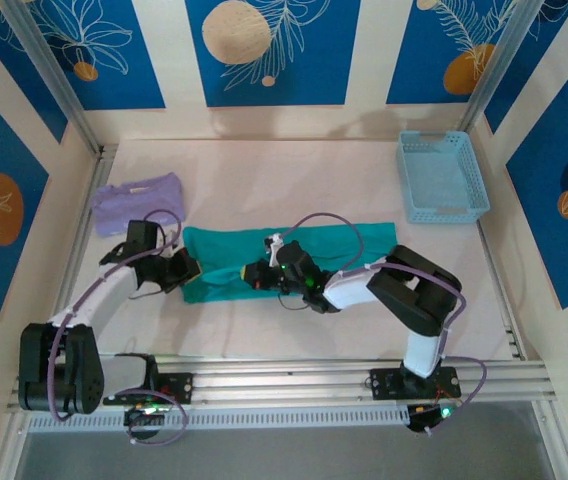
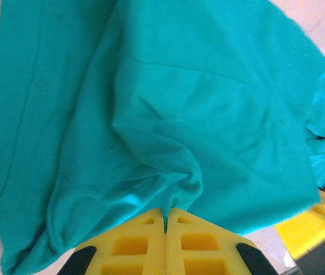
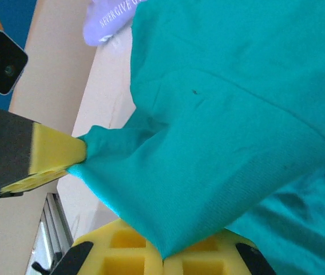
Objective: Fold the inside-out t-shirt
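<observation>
Right now my left gripper (image 2: 165, 215) is clamped tight on a bunched fold at the left end of the teal t-shirt (image 1: 344, 243). My right gripper (image 3: 162, 258) is closed on another pinch of the same fabric, just beside the left one. The shirt lies stretched across the middle of the table (image 1: 264, 170). A lavender garment (image 1: 139, 200) sits behind its left end, and a blue basket (image 1: 442, 175) stands well apart at the far right.

Bright, even light falls from above. Shadows on the pale worktop (image 1: 294, 170) are soft and grey. The top view is a little fuzzy. Up close, the teal t-shirt (image 2: 197, 103) looks sharp in the middle, but the lower right corner of the left wrist view is blurry.
</observation>
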Tool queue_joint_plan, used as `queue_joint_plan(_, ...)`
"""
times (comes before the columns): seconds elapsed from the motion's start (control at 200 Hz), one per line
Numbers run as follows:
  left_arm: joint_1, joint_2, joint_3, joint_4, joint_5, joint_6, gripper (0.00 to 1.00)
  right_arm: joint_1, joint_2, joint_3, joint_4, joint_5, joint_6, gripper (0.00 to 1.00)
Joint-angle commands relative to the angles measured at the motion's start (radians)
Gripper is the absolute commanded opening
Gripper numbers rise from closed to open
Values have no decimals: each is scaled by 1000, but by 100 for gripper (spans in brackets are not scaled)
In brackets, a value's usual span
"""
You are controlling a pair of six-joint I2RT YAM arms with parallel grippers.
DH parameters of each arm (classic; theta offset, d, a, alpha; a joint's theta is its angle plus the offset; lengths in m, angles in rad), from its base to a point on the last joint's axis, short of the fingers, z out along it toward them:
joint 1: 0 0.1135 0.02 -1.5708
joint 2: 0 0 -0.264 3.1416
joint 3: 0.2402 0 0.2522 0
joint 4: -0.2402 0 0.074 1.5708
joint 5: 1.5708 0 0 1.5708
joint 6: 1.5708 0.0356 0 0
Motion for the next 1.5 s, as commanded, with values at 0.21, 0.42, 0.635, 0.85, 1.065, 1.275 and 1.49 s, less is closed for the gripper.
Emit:
queue_joint_plan(0.21, 14, -58, -88, 48, -123, -11, 43, -3, -158, 44, -584, 39, -88, 33)
queue_joint_plan(0.42, 13, -167, -79, 34, -330, 47, 61, 4, -162, 144, -632, 37, -338, 37)
queue_joint_plan(0.635, 12, -94, -32, 152, -342, 106, 84, -8, 28, 318, -587, -8, -470, 38)
queue_joint_plan(0.85, 2, 123, 64, 166, -303, 177, 87, -19, 180, 405, -631, -52, -442, 29)
queue_joint_plan(1.065, -72, 256, 118, 191, -339, 219, 95, -32, 151, 366, -672, -62, -443, 27)
queue_joint_plan(1.275, -116, 351, 138, 213, -340, 231, 95, -36, 70, 307, -657, -65, -443, 29)
queue_joint_plan(1.49, -167, 346, 103, 276, -251, 205, 81, -42, 55, 293, -665, -59, -446, 30)
